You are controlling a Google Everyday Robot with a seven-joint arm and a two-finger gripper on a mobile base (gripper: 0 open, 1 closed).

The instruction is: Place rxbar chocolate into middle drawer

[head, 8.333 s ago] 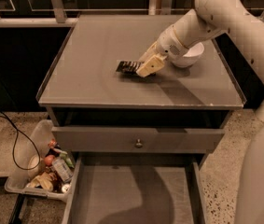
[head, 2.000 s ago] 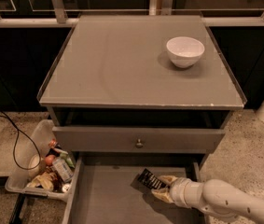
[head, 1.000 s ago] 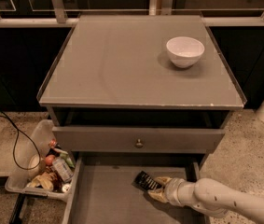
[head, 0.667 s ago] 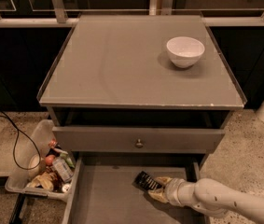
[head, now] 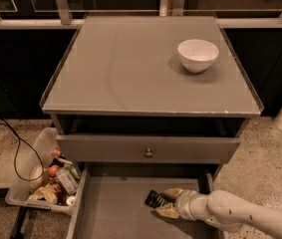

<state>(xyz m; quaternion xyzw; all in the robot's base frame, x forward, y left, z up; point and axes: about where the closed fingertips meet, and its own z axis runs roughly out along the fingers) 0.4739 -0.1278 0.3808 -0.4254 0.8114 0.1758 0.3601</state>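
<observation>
Claw in middle drawer, right side
I read it clamped on rxbar chocolate; bar points left over the floor

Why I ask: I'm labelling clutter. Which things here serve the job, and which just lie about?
Job:
rxbar chocolate, inside the open middle drawer
pincer, in that drawer at the bar's right end

Lying about:
white bowl on the cabinet top
knobbed drawer
bin of odds and ends on the floor, left

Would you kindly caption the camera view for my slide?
Gripper holds the rxbar inside the open middle drawer; bowl sits on the cabinet.
</observation>
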